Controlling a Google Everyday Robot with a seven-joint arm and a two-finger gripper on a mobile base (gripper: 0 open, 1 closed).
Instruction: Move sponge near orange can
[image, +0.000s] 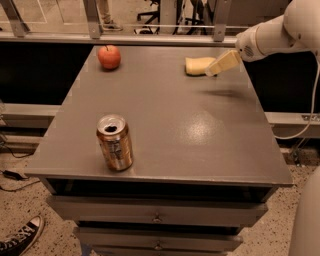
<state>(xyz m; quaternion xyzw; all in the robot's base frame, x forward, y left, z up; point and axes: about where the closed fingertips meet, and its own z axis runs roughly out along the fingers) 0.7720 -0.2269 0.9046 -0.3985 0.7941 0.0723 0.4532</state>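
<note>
The pale yellow sponge (197, 65) lies flat on the grey table (200, 130) at the far right. The orange can (115, 143) stands upright near the front left, its silver top open. My gripper (221, 63) comes in from the right on a white arm and hovers just right of the sponge, partly in front of its right end. It holds nothing that I can see.
A red apple (109, 56) sits at the table's far left corner. Drawers (157, 218) run under the front edge. A sneaker (17, 242) is on the floor at the lower left. A cable (305, 120) hangs at the right.
</note>
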